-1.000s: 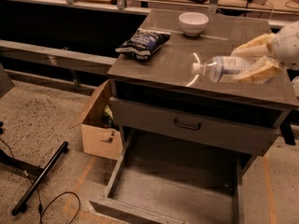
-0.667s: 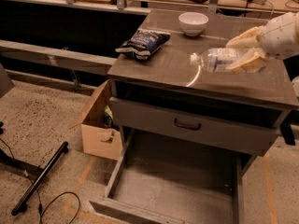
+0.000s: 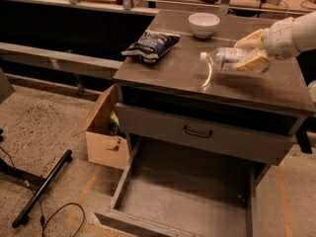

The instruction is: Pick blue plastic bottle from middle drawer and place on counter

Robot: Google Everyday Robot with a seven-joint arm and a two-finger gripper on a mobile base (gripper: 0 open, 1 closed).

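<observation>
I see my two-finger gripper (image 3: 243,53) reaching in from the right edge of the view, opening around the small clear plastic bottle with the white cap and pale blue-white label (image 3: 223,59). The bottle lies on its side between the tan fingers (image 3: 253,37), cap pointing away from the gripper to the left. It is over the glossy grey-brown counter (image 3: 168,75). I can't tell whether it touches the top.

Beyond the gripper and to its left sits a white bowl (image 3: 204,23); further left lies a dark blue snack bag (image 3: 150,44). Well below the gripper, the wide shallow grey middle drawer (image 3: 192,191) stands pulled open under a shut grey drawer front with a black handle (image 3: 197,131). Far down to the left is an open cardboard box (image 3: 101,135).
</observation>
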